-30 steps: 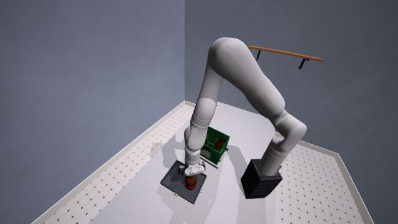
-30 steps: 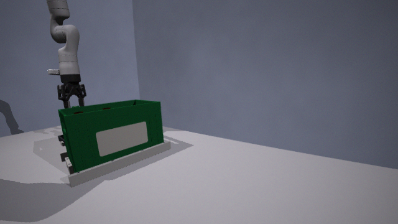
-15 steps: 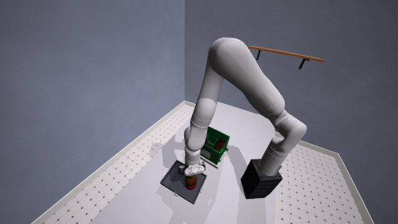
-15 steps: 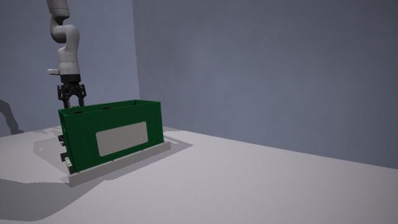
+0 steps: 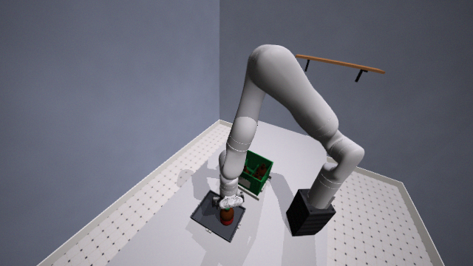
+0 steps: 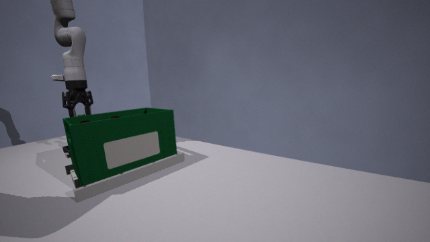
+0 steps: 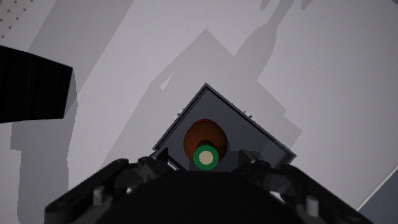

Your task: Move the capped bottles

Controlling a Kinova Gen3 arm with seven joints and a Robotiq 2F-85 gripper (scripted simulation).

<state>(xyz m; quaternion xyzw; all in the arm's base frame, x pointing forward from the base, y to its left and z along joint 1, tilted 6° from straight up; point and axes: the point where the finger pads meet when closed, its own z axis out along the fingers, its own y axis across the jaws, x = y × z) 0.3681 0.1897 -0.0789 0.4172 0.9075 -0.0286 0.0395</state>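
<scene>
A brown bottle [image 5: 226, 216] [image 7: 205, 157] with a green cap stands upright on the dark tray [image 5: 207, 217], with a red band near its base. My gripper [image 5: 230, 202] is directly above it, fingers spread wide on either side of the cap and not touching it. In the wrist view the gripper [image 7: 205, 166] frames the cap from above, with the tray [image 7: 245, 135] beneath. The green crate [image 5: 253, 171] stands just behind the tray and holds brown bottles [image 5: 261, 171]; I cannot tell whether they are capped. In the exterior view the gripper [image 6: 78, 108] hangs behind the crate [image 6: 121, 144].
The arm's black base [image 5: 310, 216] stands to the right of the tray and shows at the left edge of the wrist view [image 7: 32, 90]. A wooden shelf [image 5: 340, 64] is on the back wall, high up. The crate rests on a pale grey strip [image 6: 129, 178].
</scene>
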